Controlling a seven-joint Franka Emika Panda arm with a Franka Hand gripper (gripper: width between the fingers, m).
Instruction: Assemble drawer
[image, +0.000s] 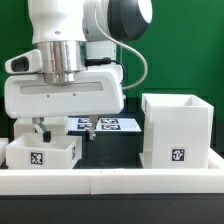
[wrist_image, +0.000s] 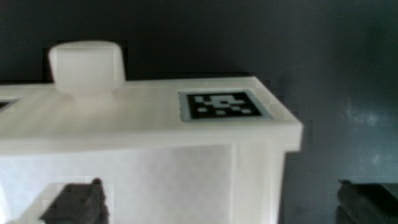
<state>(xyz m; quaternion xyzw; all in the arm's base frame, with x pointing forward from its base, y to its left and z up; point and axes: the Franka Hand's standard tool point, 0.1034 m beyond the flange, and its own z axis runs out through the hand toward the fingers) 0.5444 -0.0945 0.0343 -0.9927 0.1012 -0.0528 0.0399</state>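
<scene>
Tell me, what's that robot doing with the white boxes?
The robot arm's gripper is open and hangs just over a small white tray that has a knob on it, at the exterior view's left. It isn't holding anything. The tall hollow box stands apart at the exterior view's right, and the tray is not yet in it. The marker board lies behind them.

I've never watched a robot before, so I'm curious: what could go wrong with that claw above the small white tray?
In the wrist view one dark finger seems to line up with the small white plastic knobbed tray, not beside it; lowering might strike its wall. The open gripper could grip off-centre, tilting the tray.
</scene>
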